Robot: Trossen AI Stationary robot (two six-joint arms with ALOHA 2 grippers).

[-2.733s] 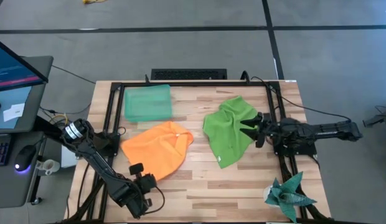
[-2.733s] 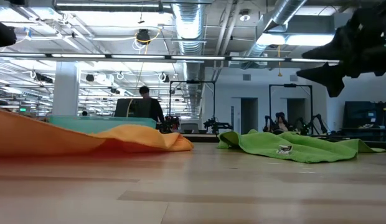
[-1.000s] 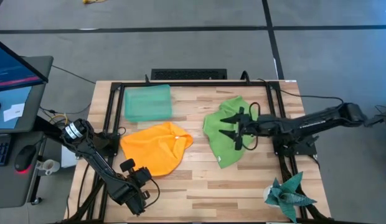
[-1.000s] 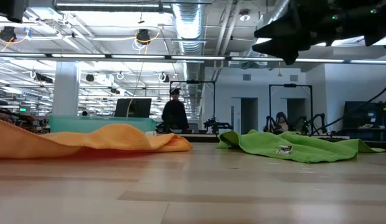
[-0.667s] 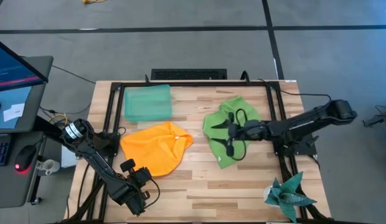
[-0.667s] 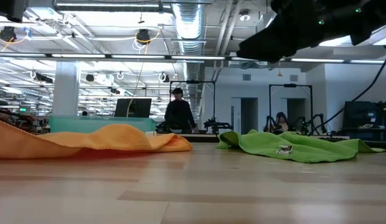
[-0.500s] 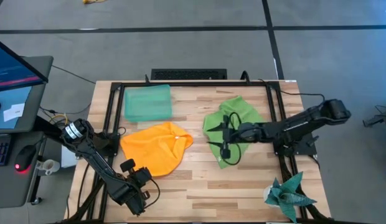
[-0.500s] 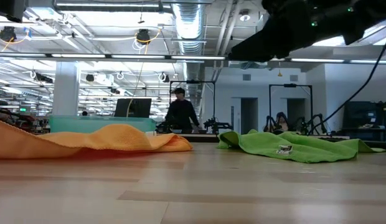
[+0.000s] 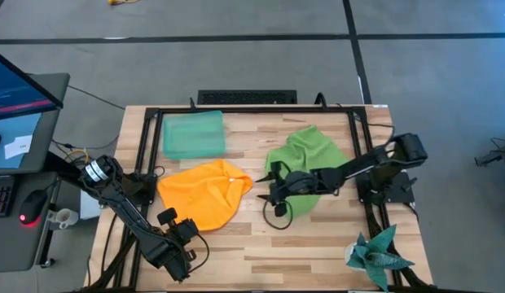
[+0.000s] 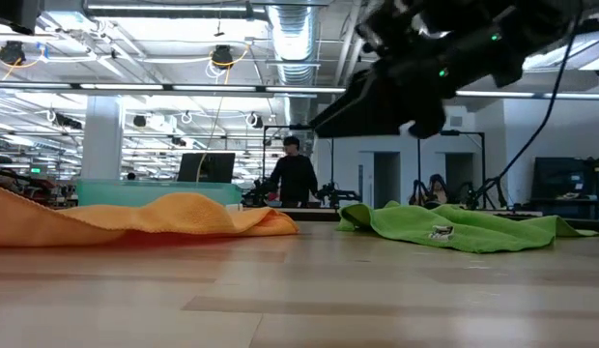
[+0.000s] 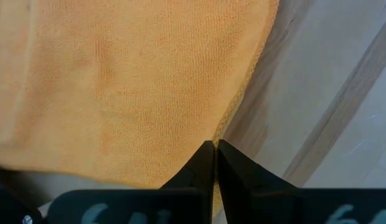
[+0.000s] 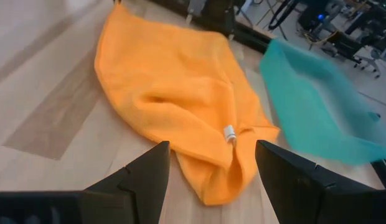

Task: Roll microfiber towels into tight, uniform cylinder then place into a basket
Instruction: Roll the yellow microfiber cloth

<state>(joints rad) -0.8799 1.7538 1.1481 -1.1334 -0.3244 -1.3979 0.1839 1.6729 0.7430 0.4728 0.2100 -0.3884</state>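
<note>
The orange towel (image 9: pixel 205 195) lies crumpled on the table's left half, and shows too in the low view (image 10: pixel 164 215) and the right wrist view (image 12: pixel 174 93). My left gripper (image 9: pixel 169 218) is shut at its near left corner. The green towel (image 9: pixel 309 150) lies bunched at the right. My right gripper (image 9: pixel 269 194) hangs open in the air over the bare wood between the two towels, its fingers toward the orange one (image 12: pixel 211 146). The teal basket (image 9: pixel 193 134) stands at the far left. My left gripper (image 11: pixel 215 146) pinches the orange towel at its hemmed edge (image 11: pixel 225 127), close to the near left corner. The fingers slant steeply down from the near left. They hide the corner itself, so one layer or several cannot be told. The rest of the towel lies on the table.
A spiky teal star-shaped thing (image 9: pixel 379 251) sits at the table's near right corner. Black frame rails (image 9: pixel 147 146) run along the table's sides. Bare wood lies along the near edge. A person (image 10: pixel 295 179) stands in the room beyond.
My right gripper has gone toward the table's left edge, from over the green towel to the gap beside the orange towel. It has sunk lower and rolled about its own line, its fingers still open. Both towels have kept their place.
</note>
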